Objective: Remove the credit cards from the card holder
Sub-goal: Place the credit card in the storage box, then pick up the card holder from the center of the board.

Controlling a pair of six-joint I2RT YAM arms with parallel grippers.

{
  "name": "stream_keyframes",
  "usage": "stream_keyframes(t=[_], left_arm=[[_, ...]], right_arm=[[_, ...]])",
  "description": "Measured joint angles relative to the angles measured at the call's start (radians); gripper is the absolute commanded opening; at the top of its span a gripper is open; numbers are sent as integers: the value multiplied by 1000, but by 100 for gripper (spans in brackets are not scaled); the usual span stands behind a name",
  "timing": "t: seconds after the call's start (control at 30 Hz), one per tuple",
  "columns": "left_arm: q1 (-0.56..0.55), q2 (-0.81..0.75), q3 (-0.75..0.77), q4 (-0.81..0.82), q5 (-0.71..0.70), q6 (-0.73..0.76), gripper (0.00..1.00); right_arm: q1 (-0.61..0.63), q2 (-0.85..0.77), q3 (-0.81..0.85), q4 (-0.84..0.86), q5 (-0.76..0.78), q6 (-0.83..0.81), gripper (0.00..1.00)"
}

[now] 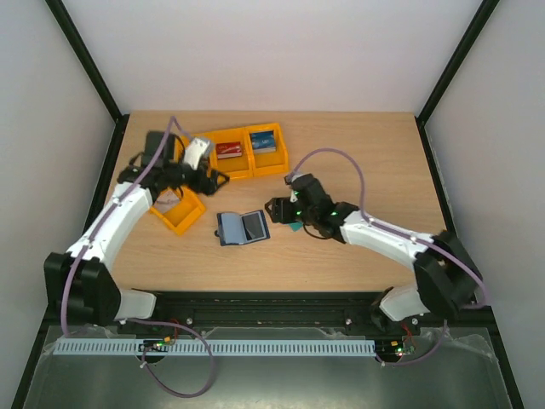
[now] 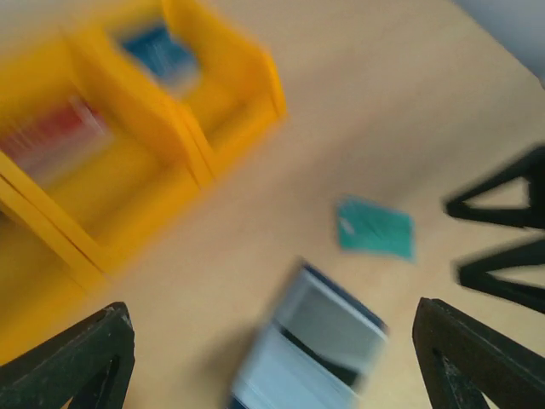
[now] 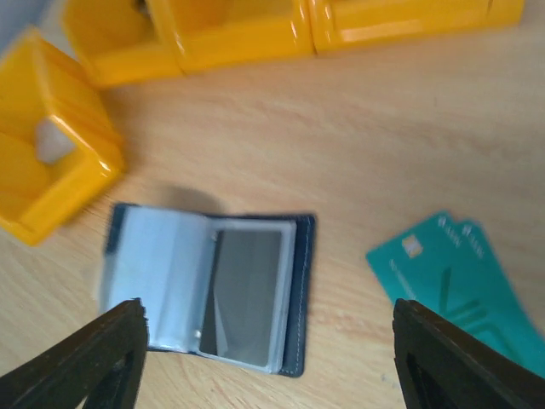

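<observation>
wrist views: right gripper (image 3: 268, 315) and left gripper (image 2: 271, 311) both gape empty, so nothing pins the card holder (image 3: 213, 285) and a sleeve pinch may drag it.

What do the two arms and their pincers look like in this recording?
The left arm and right arm have white links with black joints and bases. A lilac cable loops along each. The left pincer and right pincer are black; their fingers show triangular cut-outs. Small green lights glow near the right wrist.
</observation>
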Motion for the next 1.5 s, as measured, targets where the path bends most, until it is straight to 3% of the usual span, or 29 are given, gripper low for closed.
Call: stream_keyframes(t=[0.23, 0.57, 0.73, 0.83, 1.13, 1.33, 1.5], left_arm=[[-91, 79, -293, -84, 139, -286, 99], [-132, 87, -409, 26, 53, -440, 99], [-127, 185, -435, 77, 40, -500, 99], [-127, 222, -440, 109, 55, -521, 85], [-125, 232, -477, 176, 74, -550, 5], [-117, 200, -492, 188, 85, -533, 2], [-116, 89, -472, 143, 65, -447, 2]], right_arm=[[123, 267, 97, -63, 60, 39, 61], [158, 453, 164, -66, 65, 53, 50], [158, 467, 173, -62, 61, 54, 46], [158, 468, 173, -59, 52, 54, 43], [156, 476, 162, -4, -19, 72, 41], [147, 452, 120, 34, -43, 74, 44], [106, 296, -6, 87, -74, 80, 47]])
